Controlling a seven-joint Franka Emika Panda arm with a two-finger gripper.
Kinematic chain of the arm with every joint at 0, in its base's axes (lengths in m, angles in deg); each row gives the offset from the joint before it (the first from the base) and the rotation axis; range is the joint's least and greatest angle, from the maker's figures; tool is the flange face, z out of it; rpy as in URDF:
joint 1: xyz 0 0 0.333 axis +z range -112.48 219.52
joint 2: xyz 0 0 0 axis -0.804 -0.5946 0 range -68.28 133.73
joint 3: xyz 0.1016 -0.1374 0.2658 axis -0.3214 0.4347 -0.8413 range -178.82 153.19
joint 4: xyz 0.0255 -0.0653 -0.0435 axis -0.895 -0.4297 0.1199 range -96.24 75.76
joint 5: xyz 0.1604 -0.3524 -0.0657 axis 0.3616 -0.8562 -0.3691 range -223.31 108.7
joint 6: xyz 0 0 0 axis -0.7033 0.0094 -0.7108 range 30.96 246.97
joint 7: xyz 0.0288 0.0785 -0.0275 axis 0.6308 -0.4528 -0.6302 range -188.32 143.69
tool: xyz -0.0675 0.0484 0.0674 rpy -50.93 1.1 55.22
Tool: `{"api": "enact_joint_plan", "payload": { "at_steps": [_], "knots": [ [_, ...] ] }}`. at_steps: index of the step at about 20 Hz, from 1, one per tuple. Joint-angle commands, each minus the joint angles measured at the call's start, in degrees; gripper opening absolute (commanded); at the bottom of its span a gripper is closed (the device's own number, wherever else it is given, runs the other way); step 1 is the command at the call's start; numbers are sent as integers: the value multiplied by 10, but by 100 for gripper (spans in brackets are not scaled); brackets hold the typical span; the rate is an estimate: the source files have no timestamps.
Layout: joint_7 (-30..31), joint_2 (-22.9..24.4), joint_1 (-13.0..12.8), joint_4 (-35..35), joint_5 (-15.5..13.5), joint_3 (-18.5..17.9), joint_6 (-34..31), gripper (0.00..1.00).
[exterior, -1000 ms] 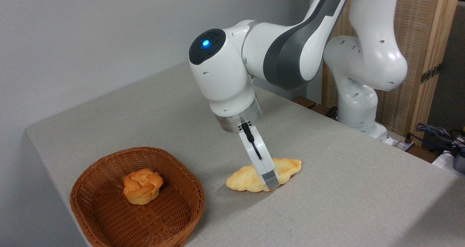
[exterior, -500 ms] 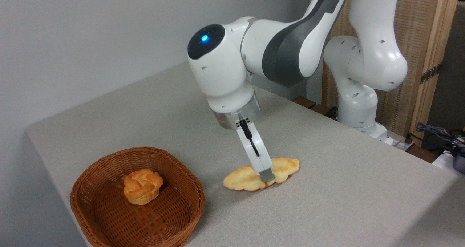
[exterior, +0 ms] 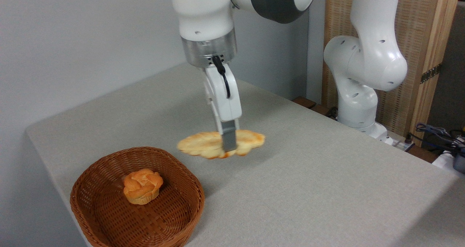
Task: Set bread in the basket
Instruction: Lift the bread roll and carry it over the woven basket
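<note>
bread [exterior: 203,147] aloft off tabletop [exterior: 308,174] | fingers [exterior: 229,143] clamped on it | basket [exterior: 109,218] placement pending

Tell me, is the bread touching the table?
Apart. The camera view shows the bread lifted in the fingers, with bare table and its shadow below it.

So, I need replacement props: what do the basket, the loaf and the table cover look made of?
Basket: woven wicker or rattan, reddish-brown, slightly glossy strands with a braided rim. Loaf, held in the tool: looks like baked dough, matte and pale with toasted patches; real or a foam replica, I cannot tell. Table cover: seems a grey matte fabric with a fine weave.
</note>
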State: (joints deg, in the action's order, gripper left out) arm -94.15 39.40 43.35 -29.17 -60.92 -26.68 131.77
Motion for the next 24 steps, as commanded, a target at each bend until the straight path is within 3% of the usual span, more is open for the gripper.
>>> {"api": "enact_joint_plan", "payload": {
  "at_steps": [1, 4, 7, 8, 12, 15, 24],
  "knots": [
    [111, -34, -10, 22, -14, 18, 93, 38],
    [176, -53, -11, 22, -23, 25, 163, 41],
    [197, -66, -12, 22, -82, 27, 236, 41],
    [197, -71, -12, 22, -96, 32, 252, 51],
    [195, -89, -12, 22, -97, 38, 301, 85],
    [193, -98, -13, 22, -97, 38, 312, 100],
    [193, -98, -12, 21, -94, 51, 312, 100]
  ]
}}
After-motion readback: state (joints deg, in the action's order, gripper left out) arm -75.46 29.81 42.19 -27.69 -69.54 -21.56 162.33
